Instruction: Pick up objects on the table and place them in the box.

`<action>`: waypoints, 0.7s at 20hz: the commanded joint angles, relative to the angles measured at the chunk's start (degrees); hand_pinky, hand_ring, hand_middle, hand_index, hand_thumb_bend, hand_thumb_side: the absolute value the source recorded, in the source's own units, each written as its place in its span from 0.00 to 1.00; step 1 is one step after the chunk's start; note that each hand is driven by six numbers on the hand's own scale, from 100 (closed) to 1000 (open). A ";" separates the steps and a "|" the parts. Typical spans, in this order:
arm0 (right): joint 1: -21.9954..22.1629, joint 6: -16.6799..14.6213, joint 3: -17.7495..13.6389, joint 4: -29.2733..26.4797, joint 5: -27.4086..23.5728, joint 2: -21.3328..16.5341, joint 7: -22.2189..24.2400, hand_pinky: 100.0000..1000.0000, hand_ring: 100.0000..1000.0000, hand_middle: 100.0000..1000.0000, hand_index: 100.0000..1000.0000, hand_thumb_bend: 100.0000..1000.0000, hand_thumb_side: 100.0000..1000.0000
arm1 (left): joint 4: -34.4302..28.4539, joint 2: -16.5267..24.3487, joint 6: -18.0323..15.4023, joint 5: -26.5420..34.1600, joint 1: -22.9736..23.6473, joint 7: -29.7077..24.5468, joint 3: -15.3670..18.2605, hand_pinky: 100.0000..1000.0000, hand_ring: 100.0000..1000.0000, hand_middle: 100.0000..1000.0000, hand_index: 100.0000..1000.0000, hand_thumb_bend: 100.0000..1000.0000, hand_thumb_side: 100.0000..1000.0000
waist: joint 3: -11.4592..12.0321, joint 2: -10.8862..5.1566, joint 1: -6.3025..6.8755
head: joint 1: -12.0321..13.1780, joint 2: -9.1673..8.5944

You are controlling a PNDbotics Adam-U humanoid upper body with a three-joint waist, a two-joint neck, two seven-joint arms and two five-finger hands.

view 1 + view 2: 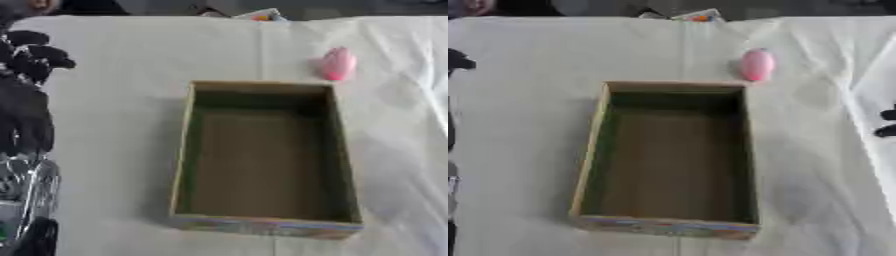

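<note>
An open cardboard box stands in the middle of the white-covered table, and its inside shows empty. A small pink rounded object lies on the cloth just beyond the box's far right corner, apart from it. My left hand is raised at the left edge with its fingers up and relaxed, holding nothing, well to the left of the box. Of my right hand only dark tips show at the right edge of the right eye view, far from the pink object.
A small colourful flat item lies at the table's far edge, behind the box. My left arm runs down the left side. The white cloth is wrinkled towards the right.
</note>
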 commanded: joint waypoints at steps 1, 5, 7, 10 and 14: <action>0.23 -4.18 -0.49 -1.15 0.51 -6.80 -0.11 0.49 0.65 0.59 0.82 0.00 1.00 | -1.20 0.55 0.01 -0.12 -0.20 -0.07 0.23 0.47 0.46 0.49 0.84 0.00 0.97 | 0.08 -1.29 -0.14 | -0.43 0.18; 0.45 -10.20 0.00 -1.15 1.18 -15.21 -0.05 0.51 0.67 0.62 0.82 0.00 1.00 | -1.20 0.59 0.07 -0.04 -0.10 -0.28 0.08 0.47 0.46 0.49 0.84 0.00 0.97 | 0.40 -1.47 -0.27 | -0.70 0.69; 0.58 -11.73 0.44 -1.15 2.04 -19.16 0.54 0.52 0.69 0.65 0.83 0.11 1.00 | -1.20 0.59 0.10 -0.01 -0.08 -0.35 0.05 0.47 0.46 0.49 0.84 0.00 0.97 | 0.54 -1.53 -0.36 | -1.12 1.16; 0.27 -13.12 0.75 -1.15 4.30 -23.86 0.88 0.53 0.70 0.65 0.82 0.18 1.00 | -1.20 0.61 0.29 0.00 0.02 -0.45 0.00 0.47 0.46 0.49 0.84 0.00 0.97 | 0.68 -1.58 -0.47 | -1.55 2.13; -0.78 -13.66 0.96 -1.15 6.89 -30.26 -0.77 0.53 0.71 0.66 0.81 0.28 1.00 | -1.20 0.64 0.36 -0.03 -0.02 -0.64 -0.08 0.47 0.46 0.49 0.83 0.00 0.97 | 1.46 -1.75 -0.72 | -1.83 2.41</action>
